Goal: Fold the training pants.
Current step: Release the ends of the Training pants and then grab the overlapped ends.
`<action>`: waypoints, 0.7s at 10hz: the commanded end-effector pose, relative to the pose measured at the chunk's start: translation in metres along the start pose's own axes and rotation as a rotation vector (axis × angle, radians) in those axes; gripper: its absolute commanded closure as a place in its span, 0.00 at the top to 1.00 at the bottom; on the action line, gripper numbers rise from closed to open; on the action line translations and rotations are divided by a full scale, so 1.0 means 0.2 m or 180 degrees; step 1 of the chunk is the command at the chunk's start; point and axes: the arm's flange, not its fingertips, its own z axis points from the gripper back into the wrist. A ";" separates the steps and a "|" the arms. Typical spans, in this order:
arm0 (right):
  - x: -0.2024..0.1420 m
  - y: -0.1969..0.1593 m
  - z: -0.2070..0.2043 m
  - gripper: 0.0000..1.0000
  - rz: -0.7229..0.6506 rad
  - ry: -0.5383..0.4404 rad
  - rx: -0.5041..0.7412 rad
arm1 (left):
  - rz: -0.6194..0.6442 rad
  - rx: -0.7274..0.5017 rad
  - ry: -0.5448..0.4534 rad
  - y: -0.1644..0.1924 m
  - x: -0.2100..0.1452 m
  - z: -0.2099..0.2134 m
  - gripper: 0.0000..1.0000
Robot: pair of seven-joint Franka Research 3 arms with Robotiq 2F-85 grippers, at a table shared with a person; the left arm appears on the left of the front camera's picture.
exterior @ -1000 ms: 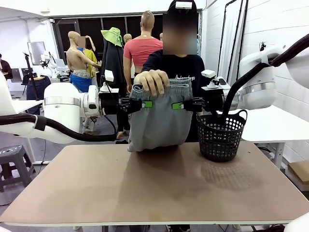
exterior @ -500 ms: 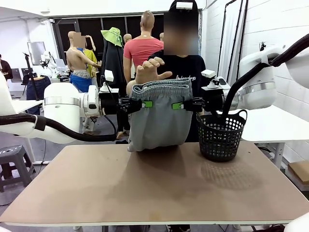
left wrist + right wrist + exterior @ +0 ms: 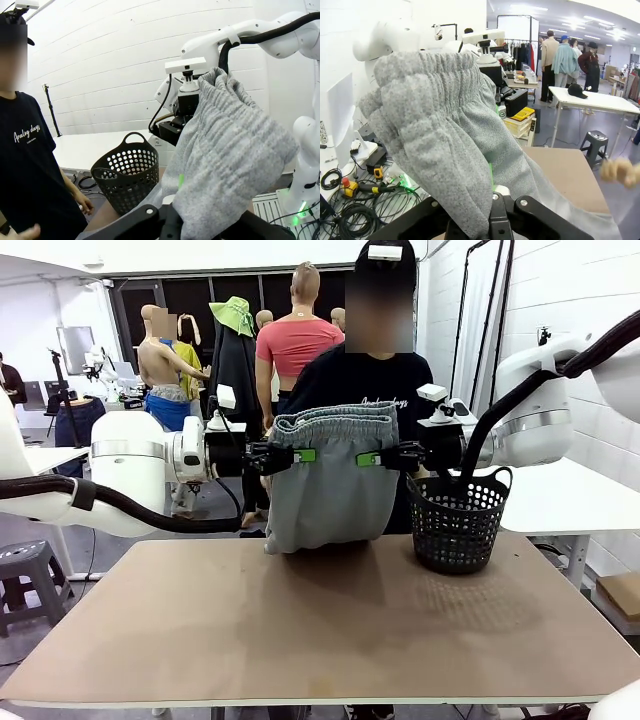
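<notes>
Soft, matt, fleecy cloth training pants (image 3: 326, 490)

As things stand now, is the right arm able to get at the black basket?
Probably not yet. The basket stands just beneath the right arm with nothing between, but its fingers are shut on the training pants, held up together with the left arm's fingers.

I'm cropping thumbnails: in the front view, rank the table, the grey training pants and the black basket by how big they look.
1. table, by far.
2. training pants, hanging at its far edge.
3. black basket, somewhat smaller; both sit at similar depth, so nearness hardly skews this.
</notes>
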 end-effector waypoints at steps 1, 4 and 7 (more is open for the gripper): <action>0.01 0.01 -0.01 0.00 0.0007 -0.0075 -0.0029 | 0.0028 0.0008 -0.0057 -0.01 0.02 0.00 0.00; 0.01 0.01 -0.01 0.00 0.0007 -0.0075 -0.0029 | 0.0028 0.0008 -0.0057 -0.01 0.02 0.00 0.00; 0.01 0.01 -0.01 0.00 0.0007 -0.0075 -0.0029 | 0.0028 0.0008 -0.0057 -0.01 0.02 0.00 0.00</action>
